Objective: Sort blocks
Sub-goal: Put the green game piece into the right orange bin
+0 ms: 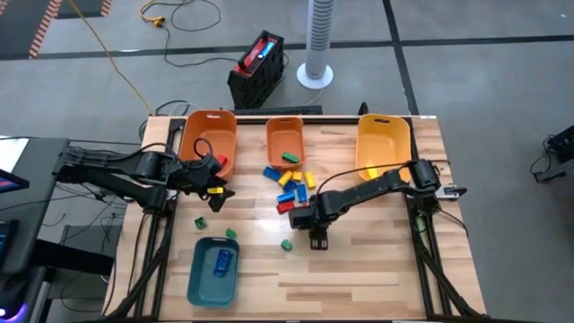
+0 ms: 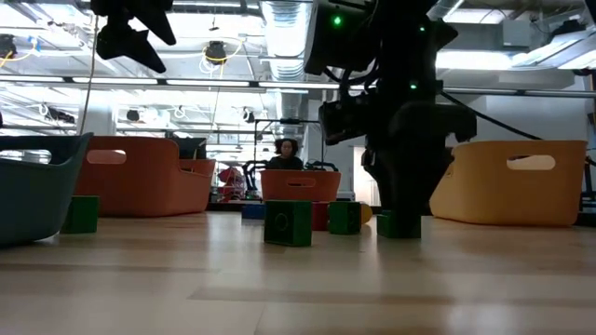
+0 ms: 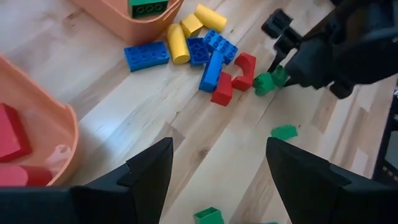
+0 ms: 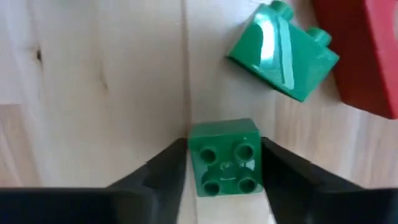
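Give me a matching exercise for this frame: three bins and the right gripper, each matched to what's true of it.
1 teal bin
2 middle orange bin
3 left orange bin
4 right gripper

a holds red blocks
b closing on a green brick on the table
c holds blue blocks
d holds a green block

Pairs: 1-c, 2-d, 3-a, 4-b

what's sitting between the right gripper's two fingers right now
A small green block with four studs, resting on the wooden table. The right wrist view shows the right gripper with a finger at each side.
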`<state>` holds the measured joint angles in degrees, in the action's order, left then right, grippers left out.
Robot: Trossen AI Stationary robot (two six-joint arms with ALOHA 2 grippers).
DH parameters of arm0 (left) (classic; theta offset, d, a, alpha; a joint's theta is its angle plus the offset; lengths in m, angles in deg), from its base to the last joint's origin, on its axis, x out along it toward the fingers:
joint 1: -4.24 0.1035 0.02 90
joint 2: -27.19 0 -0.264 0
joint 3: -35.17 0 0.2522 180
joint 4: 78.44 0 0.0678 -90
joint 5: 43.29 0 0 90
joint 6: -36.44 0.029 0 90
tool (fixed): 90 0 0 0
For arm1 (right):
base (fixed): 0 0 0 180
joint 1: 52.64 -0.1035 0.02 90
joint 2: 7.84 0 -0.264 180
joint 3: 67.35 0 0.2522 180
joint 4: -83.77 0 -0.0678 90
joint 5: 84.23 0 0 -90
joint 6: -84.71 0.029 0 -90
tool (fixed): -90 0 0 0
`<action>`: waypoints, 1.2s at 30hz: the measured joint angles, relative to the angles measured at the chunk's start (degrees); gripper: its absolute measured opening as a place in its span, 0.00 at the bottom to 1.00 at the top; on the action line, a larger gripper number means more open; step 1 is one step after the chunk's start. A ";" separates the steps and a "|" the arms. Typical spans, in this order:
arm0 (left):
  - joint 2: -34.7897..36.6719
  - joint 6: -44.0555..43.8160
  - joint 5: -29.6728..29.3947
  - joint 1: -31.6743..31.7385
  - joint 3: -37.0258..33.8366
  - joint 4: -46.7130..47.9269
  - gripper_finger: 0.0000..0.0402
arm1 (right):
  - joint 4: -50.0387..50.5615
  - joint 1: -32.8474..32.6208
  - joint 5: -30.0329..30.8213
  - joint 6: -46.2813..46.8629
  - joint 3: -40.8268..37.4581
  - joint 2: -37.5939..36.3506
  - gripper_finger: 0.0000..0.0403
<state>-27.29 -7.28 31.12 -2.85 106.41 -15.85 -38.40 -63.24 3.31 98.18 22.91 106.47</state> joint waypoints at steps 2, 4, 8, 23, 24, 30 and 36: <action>0.22 -0.02 -0.12 0.00 0.00 0.69 0.63 | -0.01 0.61 -0.83 -0.11 0.00 -0.13 0.40; 0.53 -0.07 -0.34 0.00 0.00 0.95 0.63 | 0.31 1.26 -1.46 -0.45 0.01 -0.59 0.30; 1.44 -1.31 -0.33 0.02 0.00 1.62 0.63 | 1.84 3.01 -2.77 -1.62 -0.25 -2.94 0.25; 1.24 -2.83 -1.60 5.62 0.00 -0.61 0.63 | -6.63 24.26 1.13 -7.61 9.59 -15.85 0.28; 0.65 -2.83 -1.25 6.50 0.00 -1.21 0.63 | -6.33 26.35 -0.70 -7.69 10.88 -14.27 0.28; -2.70 -1.64 1.78 11.83 0.00 -4.84 0.63 | -2.27 33.93 -6.73 -11.54 21.23 -2.87 0.28; -5.37 -2.56 5.69 16.04 0.00 -6.39 0.63 | 7.85 36.03 -7.97 -18.81 30.90 6.56 0.30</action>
<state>-32.67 -9.84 36.81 13.19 106.41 -22.24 -30.55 -27.21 -4.66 79.37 53.81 113.03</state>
